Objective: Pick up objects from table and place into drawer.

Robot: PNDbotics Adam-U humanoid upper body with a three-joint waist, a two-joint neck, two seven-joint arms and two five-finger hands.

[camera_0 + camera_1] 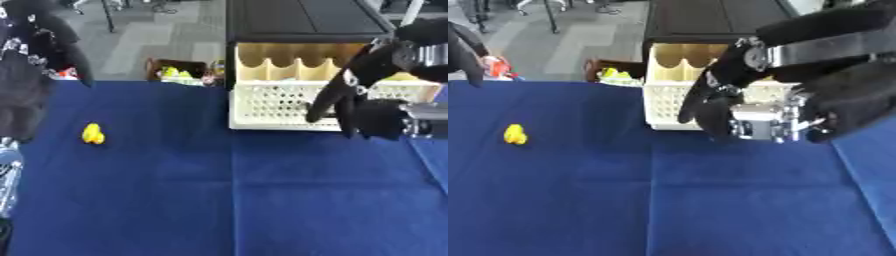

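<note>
Right hand (354,102), fingers bent and empty, hangs at the open white drawer (271,102). The yellow toy (93,133) lies well to its left on the surface (262,200). A sound pickup probably needs the fingers lowered around the toy before closing.

Open brown box (179,67) on grey floor (149,35).

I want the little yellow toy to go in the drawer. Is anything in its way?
Nothing visible on the blue table lies between the yellow toy and the open white drawer. The right hand hangs in front of the drawer's right part.
</note>
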